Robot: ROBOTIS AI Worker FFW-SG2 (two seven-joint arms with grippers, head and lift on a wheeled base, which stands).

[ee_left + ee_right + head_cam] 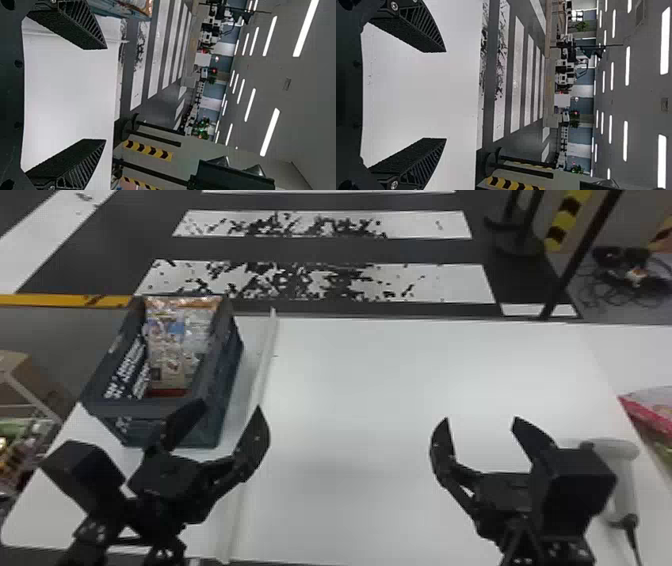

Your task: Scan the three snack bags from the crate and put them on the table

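So the bags [177,350] are down in the crate [227,377], on the robot's left side of the counter [375,390], and I'd say the job now is getting the first one out. The left gripper [229,405] is by the crate's near end with its jaws spread apart and nothing between them, so it's the obvious pick for this. My advice: lift it well over the near wall first, then come down from above with the jaws astride one bag only. They're packed close, so a greedy grab could drag a neighbour along. Pinch a loose edge or the top seam if you can get it, squeeze gently, and go straight up so the film doesn't snag on the rim. The right gripper [481,418] also has its jaws wide and unloaded, next to the scanner [622,475], whose cable [632,537] trails off toward the robot; I'd mind that when picking it up, and turn the bag so its code lies flat. As for looks, the bags are shiny and crinkly, mostly see-through with tan stuff showing, plus blue patches and orange at the far end. Can't tell from here where one stops and the next starts, honestly.
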